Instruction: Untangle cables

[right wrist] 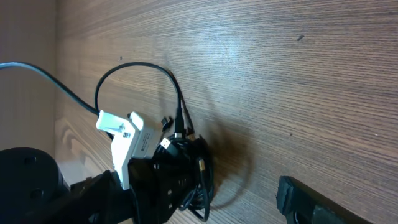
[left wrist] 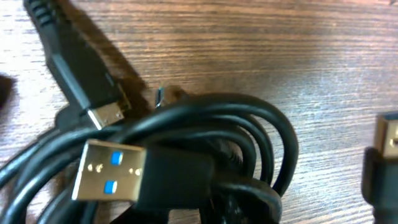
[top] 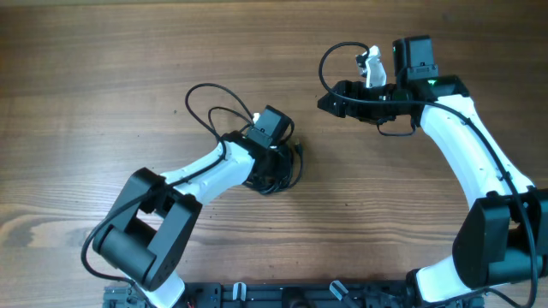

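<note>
The first grab is judged in hand: the cables [left wrist: 236,115], bundled on the worktop [top: 103,68], lie under the left tool [top: 278,167], whose grip cannot be told, well apart from the wide, empty right tool [top: 330,101]; next, one plug end [left wrist: 112,171] should be pinched and drawn clear.

Black cables [left wrist: 249,118], thin and glossy, gathered into one tangled coil that lies flat on the wooden tabletop [left wrist: 323,56] – in the overhead view close to centre, slightly toward six o'clock. Several strands run side by side around the coil and cross one another at its five o'clock side. A USB-A plug [left wrist: 112,171] with a metal shell and blue insert rests on top at eight o'clock, its open end pointing to nine o'clock. A smaller plug [left wrist: 106,115], silver-tipped, enters from eleven o'clock on a long ribbed black body. A third plug [left wrist: 387,140], gold-toned, lies apart at three o'clock – partly cut off.
</note>
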Motion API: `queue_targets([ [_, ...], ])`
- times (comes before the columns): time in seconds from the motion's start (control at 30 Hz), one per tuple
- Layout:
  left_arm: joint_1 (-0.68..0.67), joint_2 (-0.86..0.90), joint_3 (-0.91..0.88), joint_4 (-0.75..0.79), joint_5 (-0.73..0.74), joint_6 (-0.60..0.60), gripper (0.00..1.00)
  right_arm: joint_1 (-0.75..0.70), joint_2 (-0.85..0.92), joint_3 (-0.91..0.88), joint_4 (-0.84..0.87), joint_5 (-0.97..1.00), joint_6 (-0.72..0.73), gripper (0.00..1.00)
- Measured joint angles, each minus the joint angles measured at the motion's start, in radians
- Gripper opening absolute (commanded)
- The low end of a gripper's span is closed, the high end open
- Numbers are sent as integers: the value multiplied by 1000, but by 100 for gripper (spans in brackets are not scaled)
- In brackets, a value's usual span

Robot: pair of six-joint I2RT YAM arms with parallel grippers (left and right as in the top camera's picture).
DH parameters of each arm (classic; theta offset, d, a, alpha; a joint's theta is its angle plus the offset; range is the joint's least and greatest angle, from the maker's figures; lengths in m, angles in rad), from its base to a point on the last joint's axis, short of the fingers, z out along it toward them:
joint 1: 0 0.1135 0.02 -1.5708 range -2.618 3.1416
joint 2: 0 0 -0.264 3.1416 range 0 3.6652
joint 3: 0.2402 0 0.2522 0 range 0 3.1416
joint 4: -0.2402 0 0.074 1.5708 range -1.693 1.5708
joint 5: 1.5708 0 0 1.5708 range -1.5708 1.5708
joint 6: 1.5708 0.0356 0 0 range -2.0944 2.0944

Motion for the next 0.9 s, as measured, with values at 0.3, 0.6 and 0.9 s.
queue_targets([
  [0.3, 0, 5, 6, -13, 5, -24, 4, 0, 0, 0, -3, 0, 0, 87],
  [0.6, 79, -180, 24, -83, 100, -108, 4, 0, 0, 0, 50, -142, 5, 74],
  [0.9, 261, -441, 60, -4, 219, -333, 4, 25, 0, 0, 161, -326, 39, 75],
])
